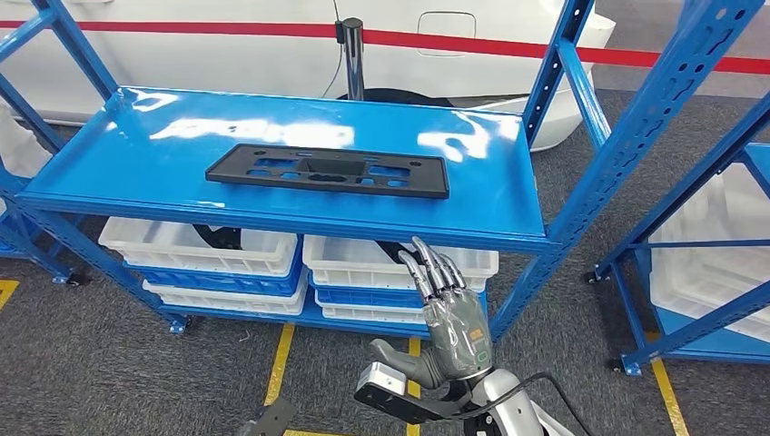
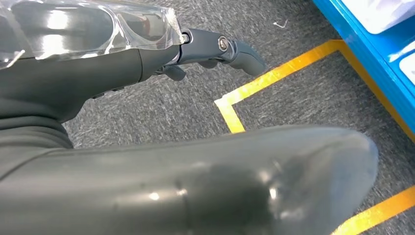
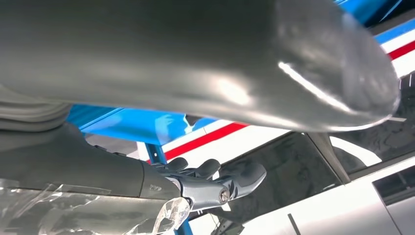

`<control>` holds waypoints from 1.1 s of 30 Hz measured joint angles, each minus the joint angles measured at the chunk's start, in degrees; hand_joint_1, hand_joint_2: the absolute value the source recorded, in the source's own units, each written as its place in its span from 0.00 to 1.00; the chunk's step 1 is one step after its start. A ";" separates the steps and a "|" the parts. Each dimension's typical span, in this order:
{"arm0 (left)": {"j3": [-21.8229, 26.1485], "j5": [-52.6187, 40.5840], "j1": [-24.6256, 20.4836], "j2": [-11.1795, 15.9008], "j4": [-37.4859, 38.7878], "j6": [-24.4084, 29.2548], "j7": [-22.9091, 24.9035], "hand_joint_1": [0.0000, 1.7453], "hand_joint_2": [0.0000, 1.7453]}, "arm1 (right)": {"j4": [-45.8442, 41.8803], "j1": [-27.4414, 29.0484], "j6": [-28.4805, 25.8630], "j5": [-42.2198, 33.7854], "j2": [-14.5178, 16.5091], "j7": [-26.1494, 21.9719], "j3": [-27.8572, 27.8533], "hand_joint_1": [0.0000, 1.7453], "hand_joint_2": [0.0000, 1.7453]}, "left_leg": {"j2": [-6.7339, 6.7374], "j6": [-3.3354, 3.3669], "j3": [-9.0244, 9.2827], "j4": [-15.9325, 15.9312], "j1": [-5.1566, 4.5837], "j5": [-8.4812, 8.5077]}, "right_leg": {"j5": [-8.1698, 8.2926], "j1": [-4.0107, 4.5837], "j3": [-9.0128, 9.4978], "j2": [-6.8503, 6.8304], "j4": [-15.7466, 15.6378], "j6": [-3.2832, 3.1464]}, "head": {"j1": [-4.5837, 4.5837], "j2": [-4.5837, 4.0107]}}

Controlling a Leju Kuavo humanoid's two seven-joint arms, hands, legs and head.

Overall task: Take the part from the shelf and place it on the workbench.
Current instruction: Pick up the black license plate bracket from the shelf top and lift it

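Part: lies flat on the shelf's top deck, near its front edge.
Right hand: raised below that front edge, fingers straight, close together, empty.
Left hand: over carpet, fingers slightly curled, holding nothing.

Workshop: blue steel shelving, floor tape

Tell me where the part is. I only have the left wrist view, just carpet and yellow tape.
Observer: In the head view, the black part lies flat on the top deck of the blue shelf, untouched.
Operator: Right robot hand?
Observer: The right robot hand is raised in front of the deck's front edge, below deck level, fingers straight, holding nothing.
Operator: Anything behind the shelf?
Observer: A white car body stands right behind it, beyond a red barrier belt.
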 joint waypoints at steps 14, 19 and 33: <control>-0.52 0.98 0.07 0.16 -0.04 -0.12 0.01 0.00 0.00 | 0.03 0.24 -0.61 0.39 0.40 -0.33 0.36 0.00 0.00 | -0.07 -3.20 -3.03 11.02 0.04 -7.48 | 9.22 -0.08 5.74 -0.11 -16.30 -3.32 | -0.26 0.00; -1.01 1.20 0.19 0.22 -0.04 -0.26 0.01 0.00 0.00 | 0.19 0.36 -0.67 0.39 0.71 -0.52 0.38 0.00 0.00 | -0.02 -3.71 -6.08 11.38 0.42 -3.12 | 7.72 -0.18 7.64 0.09 -16.29 -2.94 | -0.31 0.00; -1.36 1.44 0.24 0.21 -0.11 -0.20 0.04 0.00 0.00 | 0.40 0.24 -0.72 0.05 0.81 -0.84 0.45 0.00 0.00 | -0.30 0.00 1.58 0.42 -0.09 -1.72 | 2.38 -0.16 -1.69 -0.06 0.49 -0.24 | -0.10 0.00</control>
